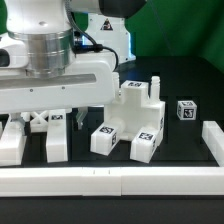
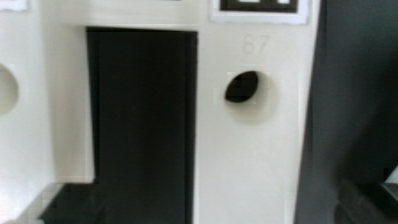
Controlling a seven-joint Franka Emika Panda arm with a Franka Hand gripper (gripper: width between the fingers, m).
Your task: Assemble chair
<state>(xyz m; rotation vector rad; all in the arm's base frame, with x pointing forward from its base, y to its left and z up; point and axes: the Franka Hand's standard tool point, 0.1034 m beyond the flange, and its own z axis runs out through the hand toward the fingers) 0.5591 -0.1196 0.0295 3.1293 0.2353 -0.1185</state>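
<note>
Chair parts: loose white pieces lie on the black table [image 1: 185, 140], behind the border rail [image 1: 110, 182].
Main chair block [image 1: 135, 115]: mid-table, upright, with two tagged feet toward the rail and a short peg pointing up.
Leg [image 1: 57, 138]: lies flat, its long axis running from the rail toward the back.
X-braced frame [image 1: 38, 119]: just behind the leg, partly hidden under the arm's hand.
Surroundings: a small tagged cube [image 1: 185, 110] sits apart on the exterior view's right, with an end block [image 1: 213, 140] beyond it.
Close-up: the wrist view is filled by a white panel [image 2: 267, 150] with a long dark slot [image 2: 143, 110], an oval hole [image 2: 244, 87] and a tag [image 2: 258, 8].
Gripper [image 1: 48, 108]: low over the frame and leg, pointing down. The jaws are spread wide and the fingertips are in view.
</note>
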